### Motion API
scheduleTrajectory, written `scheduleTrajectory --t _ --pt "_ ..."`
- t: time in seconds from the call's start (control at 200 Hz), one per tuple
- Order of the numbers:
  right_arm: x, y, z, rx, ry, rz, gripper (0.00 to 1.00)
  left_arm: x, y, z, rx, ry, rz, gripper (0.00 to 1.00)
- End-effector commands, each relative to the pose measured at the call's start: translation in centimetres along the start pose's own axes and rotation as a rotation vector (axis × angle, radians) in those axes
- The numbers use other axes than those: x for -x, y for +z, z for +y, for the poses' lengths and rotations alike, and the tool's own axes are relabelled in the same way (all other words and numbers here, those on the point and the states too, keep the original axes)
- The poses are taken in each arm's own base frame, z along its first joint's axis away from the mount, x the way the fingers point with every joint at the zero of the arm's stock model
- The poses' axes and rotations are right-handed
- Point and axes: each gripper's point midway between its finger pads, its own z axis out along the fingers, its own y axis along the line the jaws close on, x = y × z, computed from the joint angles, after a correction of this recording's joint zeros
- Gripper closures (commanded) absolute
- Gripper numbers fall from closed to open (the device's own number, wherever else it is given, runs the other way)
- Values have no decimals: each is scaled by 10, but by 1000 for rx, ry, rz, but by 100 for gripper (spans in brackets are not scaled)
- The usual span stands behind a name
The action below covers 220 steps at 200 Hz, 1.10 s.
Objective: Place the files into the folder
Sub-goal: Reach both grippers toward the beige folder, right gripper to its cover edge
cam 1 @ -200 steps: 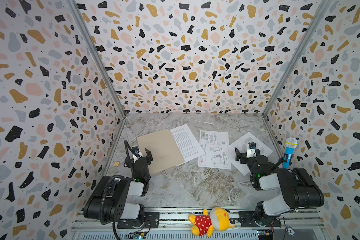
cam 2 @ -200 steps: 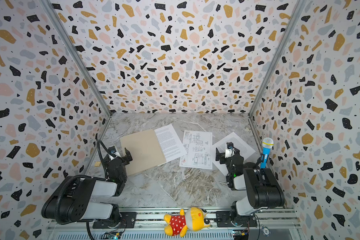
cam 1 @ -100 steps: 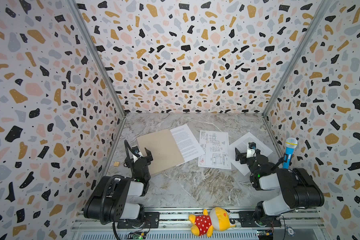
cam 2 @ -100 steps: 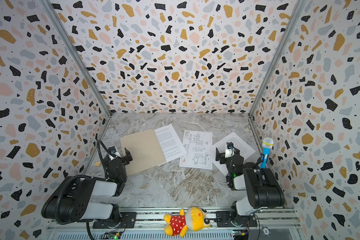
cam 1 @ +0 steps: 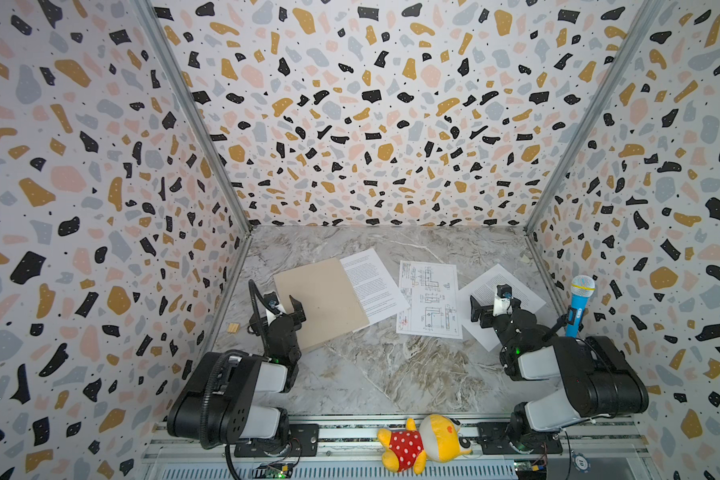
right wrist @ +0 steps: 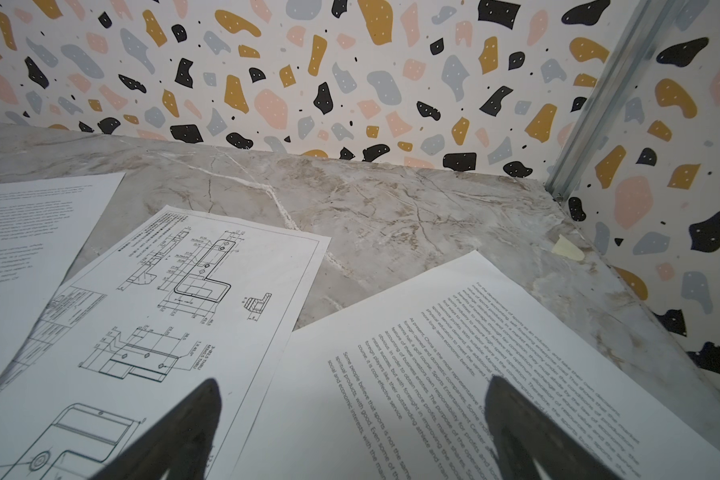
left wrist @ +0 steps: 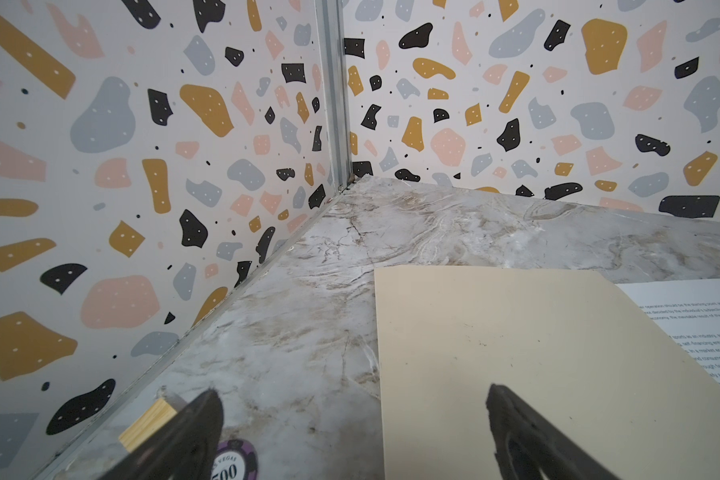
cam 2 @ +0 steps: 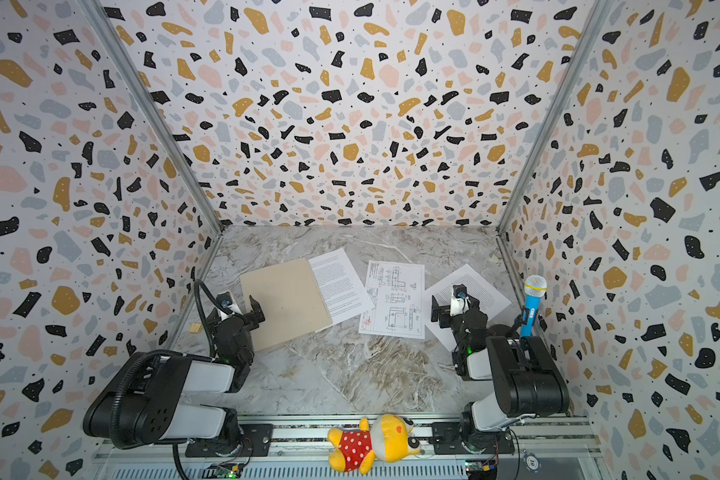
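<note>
The tan folder [cam 1: 321, 303] lies flat on the tabletop [cam 1: 391, 365] with a page of words [cam 1: 373, 286] touching its side, the drawing page [cam 1: 429, 299] next and another word page [cam 1: 522, 291] far right, and the left end effector [cam 1: 283, 305] and right end effector [cam 1: 491, 304] are both wide open, holding nothing.

Three sheets [cam 1: 429, 299], one folder [cam 1: 321, 303], perhaps one block [cam 1: 233, 327].

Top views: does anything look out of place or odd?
A plush toy lies on the front rail, and a blue toy microphone stands upright by the right wall; neither belongs to filing.
</note>
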Motion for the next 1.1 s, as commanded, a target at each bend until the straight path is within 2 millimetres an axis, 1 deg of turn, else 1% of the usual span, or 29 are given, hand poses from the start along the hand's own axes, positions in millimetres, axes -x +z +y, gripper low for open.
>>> scheduleTrajectory --t 0.0,0.05,0.06,0.08,0.085,0.1,0.105,0.11,0.23,0.295,0.37,0.41,0.415,0.426,0.436,0.446,0.491,0.501,0.506,0.511,0.521,0.526,0.571,0.676,0.761,0.806,0.851,0.966,1.096 --pt "22 5 -9 -35 13 -27 2 30 2 11 71 -61 -74 1" --pt "26 13 -14 -47 50 58 3 34 7 18 138 -64 -6 1" --pt "29 15 -15 -47 59 66 2 37 8 19 152 -65 8 1" --pt "27 16 -15 -41 77 105 2 41 9 22 176 -79 31 1" --pt "32 18 -15 -40 80 103 2 41 9 23 181 -81 36 1" --pt "30 18 -16 -36 90 128 2 43 10 25 194 -89 53 1" --pt "34 19 -16 -35 92 126 2 44 10 26 197 -90 58 0" --pt "30 18 -15 -32 95 143 2 45 10 26 198 -92 62 0" --pt "53 18 -5 25 190 196 2 51 2 35 249 -145 167 1" --pt "66 15 3 69 279 192 3 44 -5 36 241 -168 227 1" --pt "75 13 21 150 398 199 5 32 -12 32 200 -193 283 1" --pt "79 13 35 208 459 210 6 25 -16 31 191 -211 312 1" --pt "80 12 41 229 469 213 7 24 -16 31 191 -214 315 1" --pt "81 12 43 237 476 215 7 21 -17 31 191 -216 326 1" --pt "82 12 50 264 489 220 7 20 -18 31 191 -225 330 0" --pt "82 12 52 272 494 222 8 18 -19 31 190 -229 339 1" --pt "87 12 74 340 518 240 9 9 -22 30 183 -249 373 1" --pt "87 12 83 363 519 248 9 7 -23 30 183 -254 379 1" --pt "87 12 83 363 519 248 9 7 -23 30 181 -257 383 1" --pt "89 12 89 379 518 252 9 6 -23 29 180 -259 386 0" --pt "89 12 91 385 518 254 9 3 -24 29 180 -262 394 1" --pt "90 12 97 399 517 257 9 2 -24 29 180 -265 397 1" --pt "94 13 120 457 500 275 9 -4 -25 28 173 -282 423 0" --pt "96 21 162 553 486 327 11 -19 -26 26 172 -303 483 0" --pt "95 27 191 621 499 373 13 -30 -26 23 156 -318 530 0" --pt "94 30 203 653 493 390 14 -33 -25 17 122 -326 547 0" --pt "87 32 219 686 484 429 15 -35 -24 10 81 -333 559 1" --pt "75 38 249 755 475 516 17 -36 -20 -3 9 -327 586 0" --pt "63 45 277 824 474 594 21 -47 -19 -4 9 -286 643 0"
